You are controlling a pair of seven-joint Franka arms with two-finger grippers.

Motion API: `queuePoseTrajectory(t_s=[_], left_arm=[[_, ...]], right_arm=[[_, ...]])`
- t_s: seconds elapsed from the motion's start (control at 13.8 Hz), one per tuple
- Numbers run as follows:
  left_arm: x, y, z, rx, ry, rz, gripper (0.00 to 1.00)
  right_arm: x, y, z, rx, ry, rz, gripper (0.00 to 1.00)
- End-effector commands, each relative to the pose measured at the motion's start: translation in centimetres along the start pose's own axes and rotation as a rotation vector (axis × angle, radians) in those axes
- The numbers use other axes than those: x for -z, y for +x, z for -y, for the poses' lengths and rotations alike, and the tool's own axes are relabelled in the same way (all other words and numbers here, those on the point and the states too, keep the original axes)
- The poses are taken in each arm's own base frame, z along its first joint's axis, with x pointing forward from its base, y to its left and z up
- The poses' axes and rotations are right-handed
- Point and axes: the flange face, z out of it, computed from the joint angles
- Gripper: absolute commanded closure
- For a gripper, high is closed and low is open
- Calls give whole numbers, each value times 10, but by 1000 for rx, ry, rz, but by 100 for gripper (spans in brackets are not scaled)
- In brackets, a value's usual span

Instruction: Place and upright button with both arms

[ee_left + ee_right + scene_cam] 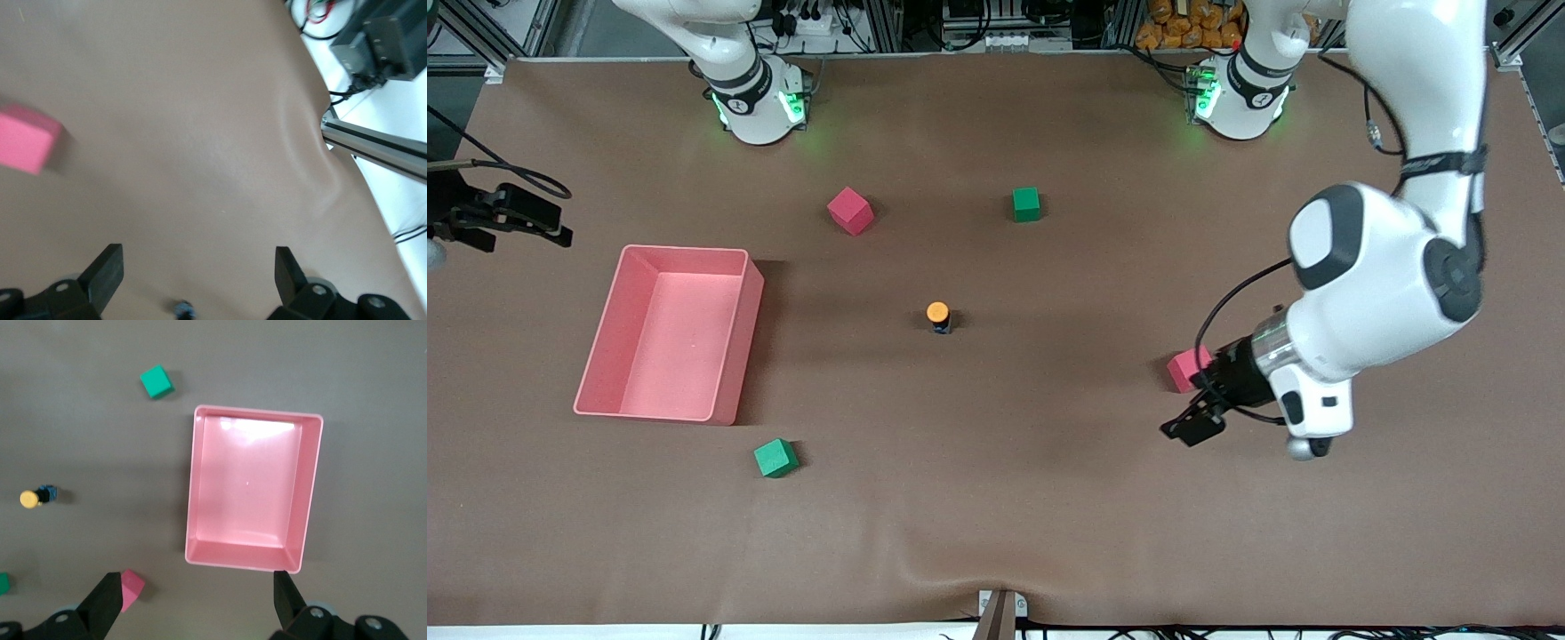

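Observation:
The button (938,316), a black body under a round orange cap, stands in the middle of the table and looks cap-up. It also shows small in the right wrist view, button (32,498). My left gripper (1192,427) hangs open over bare table beside a red cube (1185,369), well off from the button toward the left arm's end. Nothing lies between its fingers, left gripper (197,257). My right gripper (551,227) is open and empty, high over the right arm's end of the table, looking down past the pink bin, right gripper (197,587).
A pink bin (738,356), with nothing in it, sits toward the right arm's end, its rim (193,487) in the right wrist view. A red cube (849,211) and a green cube (1026,204) lie near the bases. Another green cube (775,458) lies nearer the front camera than the bin.

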Motion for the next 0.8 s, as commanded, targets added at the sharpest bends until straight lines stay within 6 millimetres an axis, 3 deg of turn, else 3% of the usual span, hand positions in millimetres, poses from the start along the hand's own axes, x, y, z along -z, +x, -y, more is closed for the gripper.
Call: queuePoseTrajectory(t_s=[0.0, 0.15, 0.44, 0.65, 0.73], left_arm=[[59, 26, 24, -192, 8, -35, 0], [95, 35, 38, -330, 51, -75, 0], [147, 18, 62, -431, 246, -137, 0], [190, 15, 89, -505, 294, -93, 0], [205, 23, 104, -546, 298, -90, 0]], right_arm=[[13, -2, -1, -9, 8, -33, 0], [14, -3, -4, -13, -23, -35, 0], [9, -6, -16, -115, -35, 3, 0], [11, -7, -14, -103, -35, 4, 0], [10, -7, -14, -102, -32, 5, 0]])
